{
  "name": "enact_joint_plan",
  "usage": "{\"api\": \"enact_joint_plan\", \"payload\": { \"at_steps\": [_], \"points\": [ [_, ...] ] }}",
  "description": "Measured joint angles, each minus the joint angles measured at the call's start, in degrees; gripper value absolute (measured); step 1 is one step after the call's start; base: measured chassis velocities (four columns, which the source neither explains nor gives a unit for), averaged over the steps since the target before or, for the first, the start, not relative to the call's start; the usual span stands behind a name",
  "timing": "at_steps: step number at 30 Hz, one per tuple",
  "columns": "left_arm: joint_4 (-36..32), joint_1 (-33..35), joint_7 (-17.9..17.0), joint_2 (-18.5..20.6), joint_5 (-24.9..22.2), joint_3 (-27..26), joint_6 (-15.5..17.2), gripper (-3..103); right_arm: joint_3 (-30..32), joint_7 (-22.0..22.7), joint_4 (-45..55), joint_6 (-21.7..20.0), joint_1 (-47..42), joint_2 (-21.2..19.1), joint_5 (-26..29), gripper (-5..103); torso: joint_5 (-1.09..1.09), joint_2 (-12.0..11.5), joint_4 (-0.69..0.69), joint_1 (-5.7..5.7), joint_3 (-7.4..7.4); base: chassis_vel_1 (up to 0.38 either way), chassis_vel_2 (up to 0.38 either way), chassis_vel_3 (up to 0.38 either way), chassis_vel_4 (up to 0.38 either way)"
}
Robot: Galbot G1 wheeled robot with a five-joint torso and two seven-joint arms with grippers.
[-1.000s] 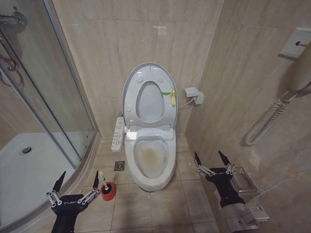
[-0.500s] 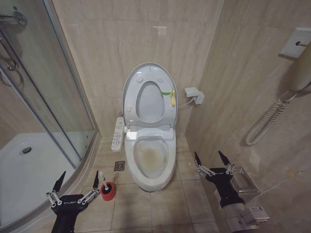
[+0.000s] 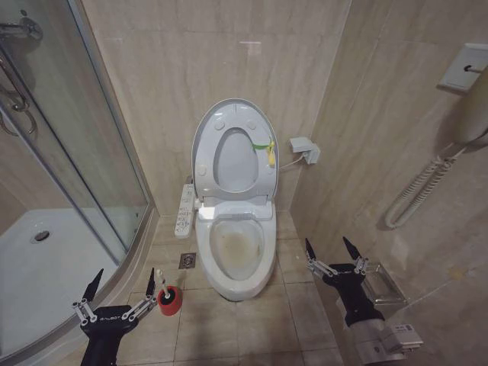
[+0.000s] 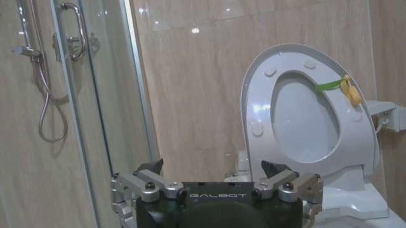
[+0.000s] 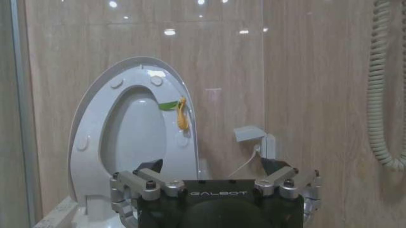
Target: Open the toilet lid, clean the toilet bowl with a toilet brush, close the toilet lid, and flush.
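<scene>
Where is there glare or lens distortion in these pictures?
Head view: wide-angle bending of the shower glass, soft glare on the wall tile. Left wrist view: bright spots on tile. Right wrist view: ceiling-light reflections along the wall.

Head camera is looking down and forward from high, well back, taking in the toilet lid [image 3: 232,146] and floor. Both wrist cameras are sitting low, facing level toward the back wall, nearer; each is sharing the raised lid [image 4: 307,123] [image 5: 136,133].
</scene>
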Motion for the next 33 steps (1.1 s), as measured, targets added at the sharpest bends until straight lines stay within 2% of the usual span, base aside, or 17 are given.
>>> {"api": "enact_joint_plan", "payload": {
  "at_steps": [33],
  "points": [
    [0.00, 0.00, 0.00, 0.00, 0.00, 0.00, 0.00, 100, 0.00, 0.00, 0.00, 0.00, 0.00, -0.01, 0.00, 100, 0.00, 0.00, 0.00, 0.00, 0.00, 0.000, 0.000, 0.000, 0.000]
  ]
}}
